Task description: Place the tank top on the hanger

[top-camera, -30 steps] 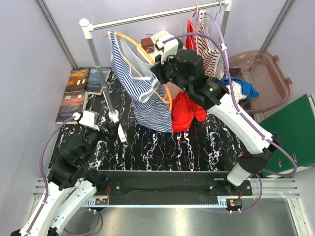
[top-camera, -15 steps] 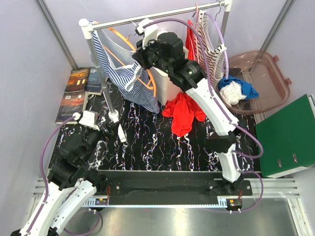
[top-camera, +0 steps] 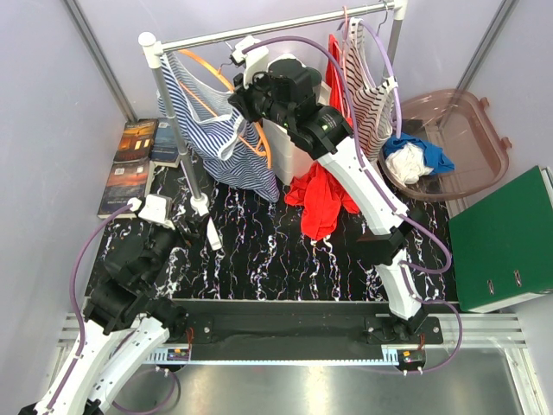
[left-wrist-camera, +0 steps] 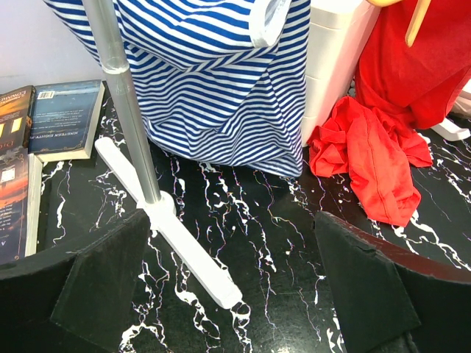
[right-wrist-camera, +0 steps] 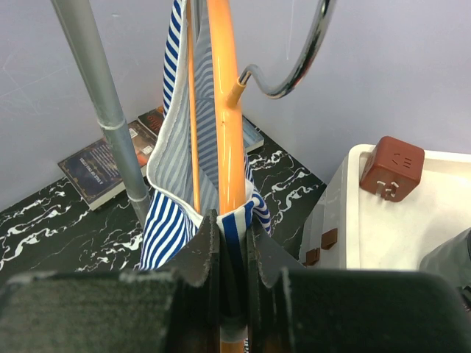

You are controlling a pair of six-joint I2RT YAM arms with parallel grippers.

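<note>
Clamping the hanger (right-wrist-camera: 228, 132) and a strap of the tank top (left-wrist-camera: 213, 95), my right gripper (right-wrist-camera: 232, 224) holds them near the rail (top-camera: 259, 30); my left gripper (left-wrist-camera: 235, 287) hangs released above the counter (left-wrist-camera: 280, 243).

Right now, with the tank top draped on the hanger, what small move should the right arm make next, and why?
Probably lift the hanger over the rail, then lower it until the hook catches. The right gripper is shut on one arm of the hanger, the tank top hangs from it, and the right wrist view shows no rail inside the hook.
</note>
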